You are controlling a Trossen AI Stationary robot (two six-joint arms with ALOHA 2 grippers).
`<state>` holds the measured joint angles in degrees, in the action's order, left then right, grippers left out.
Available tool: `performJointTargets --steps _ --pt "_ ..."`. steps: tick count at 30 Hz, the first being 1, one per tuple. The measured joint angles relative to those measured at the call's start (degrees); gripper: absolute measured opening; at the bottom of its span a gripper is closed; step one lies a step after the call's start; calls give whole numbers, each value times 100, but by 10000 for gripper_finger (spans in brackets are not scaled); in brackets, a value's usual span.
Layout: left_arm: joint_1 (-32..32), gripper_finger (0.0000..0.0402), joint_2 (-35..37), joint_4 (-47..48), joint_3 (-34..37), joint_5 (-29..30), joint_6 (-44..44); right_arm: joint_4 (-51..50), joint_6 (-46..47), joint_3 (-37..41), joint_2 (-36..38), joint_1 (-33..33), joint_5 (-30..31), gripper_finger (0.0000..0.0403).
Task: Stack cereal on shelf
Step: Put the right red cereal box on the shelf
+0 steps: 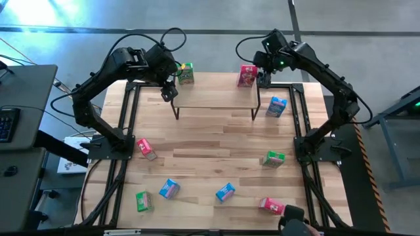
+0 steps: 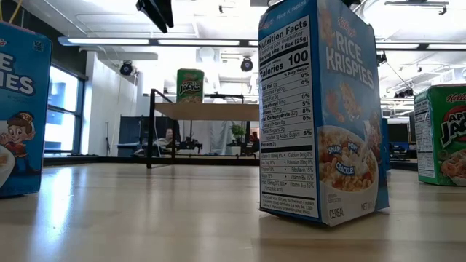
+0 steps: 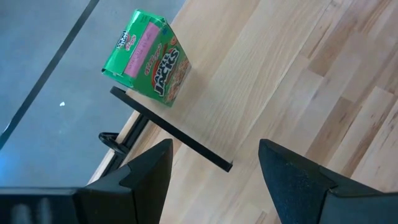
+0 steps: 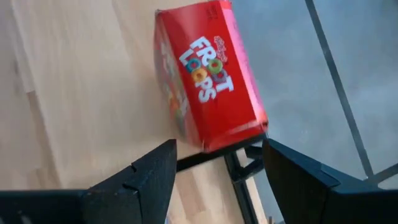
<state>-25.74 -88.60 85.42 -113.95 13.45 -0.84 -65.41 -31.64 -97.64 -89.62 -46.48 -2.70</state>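
Note:
The shelf (image 1: 216, 98) stands at the table's far side. A green cereal box (image 1: 186, 73) (image 3: 149, 56) stands upright on the shelf's far left corner. A red-pink box (image 1: 247, 75) (image 4: 208, 74) stands upright on its far right corner. My left gripper (image 1: 169, 90) (image 3: 214, 155) is open and hovers above the shelf's left end, just nearer than the green box. My right gripper (image 1: 264, 78) (image 4: 217, 155) is open beside the red-pink box, above the shelf's right end. In the low view the green box (image 2: 190, 85) shows on the shelf top (image 2: 211, 110).
Several more boxes are scattered on the table: blue (image 1: 276, 105) right of the shelf, green (image 1: 273, 158), red-pink (image 1: 146, 148), and blue (image 1: 168, 189), green (image 1: 143, 201), blue (image 1: 225, 191) and red-pink (image 1: 272, 206) along the near side. The shelf's middle is bare.

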Motion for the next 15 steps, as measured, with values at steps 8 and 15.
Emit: performJointTargets --steps 8,15 --pt "0 230 0 -2 0 -1 0 -977 617 -176 309 0 57 229" --pt "0 230 0 1 -1 0 0 -1242 1023 293 777 -11 48 229"
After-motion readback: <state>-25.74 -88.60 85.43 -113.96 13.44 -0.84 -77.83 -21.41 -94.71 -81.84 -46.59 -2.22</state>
